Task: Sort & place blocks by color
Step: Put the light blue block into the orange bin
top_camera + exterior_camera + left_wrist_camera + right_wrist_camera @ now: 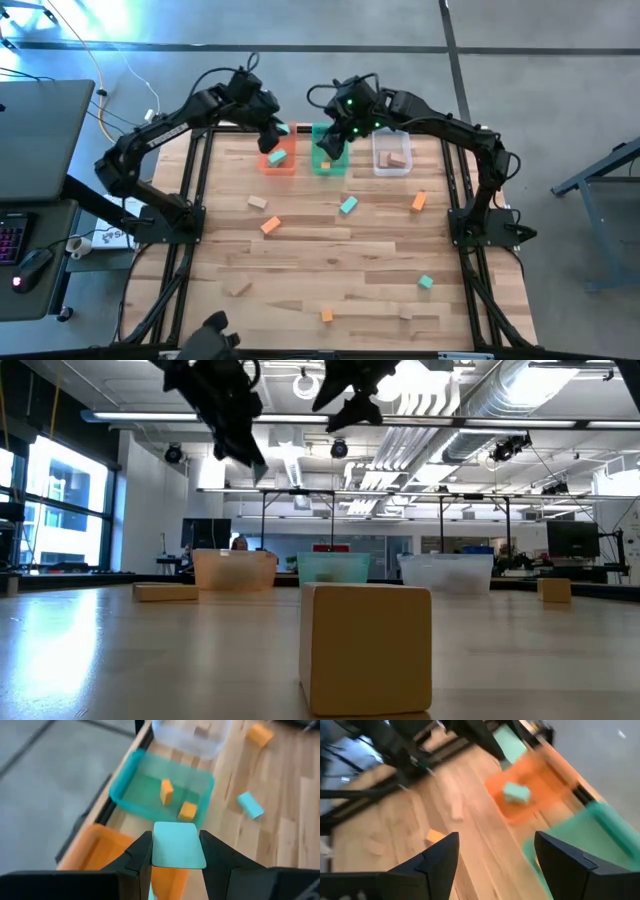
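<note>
My left gripper (275,138) is shut on a teal block (178,845) above the orange tray (278,160). One teal block (516,793) lies in that orange tray. My right gripper (333,143) is open and empty above the green tray (330,162), which holds two orange blocks (167,791). The clear tray (392,153) holds tan blocks. Several more teal, orange and tan blocks lie loose on the table, among them a teal one (348,205) and an orange one (418,201). My left gripper pinches the teal block by two opposite sides (159,846) between its two fingers. The fingers slant down from above. The block is lifted clear, over the near edge of the orange tray (100,851).
The three trays stand in a row at the table's far edge. Loose blocks lie across the middle and near part: tan (258,202), orange (270,226), teal (425,282), tan (237,288), orange (327,316). An orange block (366,648) stands close before the low camera.
</note>
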Robot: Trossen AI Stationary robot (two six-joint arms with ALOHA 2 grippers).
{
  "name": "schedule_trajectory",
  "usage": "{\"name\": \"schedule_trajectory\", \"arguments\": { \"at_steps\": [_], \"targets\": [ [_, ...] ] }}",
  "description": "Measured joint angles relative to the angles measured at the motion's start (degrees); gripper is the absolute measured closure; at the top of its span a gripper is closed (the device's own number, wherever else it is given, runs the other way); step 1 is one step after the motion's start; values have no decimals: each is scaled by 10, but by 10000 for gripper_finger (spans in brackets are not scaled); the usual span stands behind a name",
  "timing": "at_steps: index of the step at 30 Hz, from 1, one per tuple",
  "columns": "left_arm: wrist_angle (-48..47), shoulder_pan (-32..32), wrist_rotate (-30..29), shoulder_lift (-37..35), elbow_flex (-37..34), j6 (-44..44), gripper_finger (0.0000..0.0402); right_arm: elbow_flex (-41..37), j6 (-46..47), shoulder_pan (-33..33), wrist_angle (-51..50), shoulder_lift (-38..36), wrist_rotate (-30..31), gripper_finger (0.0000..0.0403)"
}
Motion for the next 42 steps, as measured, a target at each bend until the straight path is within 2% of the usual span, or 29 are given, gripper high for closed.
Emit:
{"name": "schedule_trajectory", "arguments": {
  "at_steps": [12,24,32,38,42],
  "targets": [
    [-19,32,-28,102,0,-26,296,0,105,37,-136,0,102,157],
    [4,44,-63,202,0,-30,295,0,261,73,-292,0,219,157],
    [47,44,-117,221,0,-31,287,-1,363,97,-389,0,278,157],
    [50,49,-128,223,0,-30,285,-4,392,116,-386,1,297,157],
    [52,49,-147,223,0,-31,283,-36,423,130,-386,1,298,157]
  ]
}}
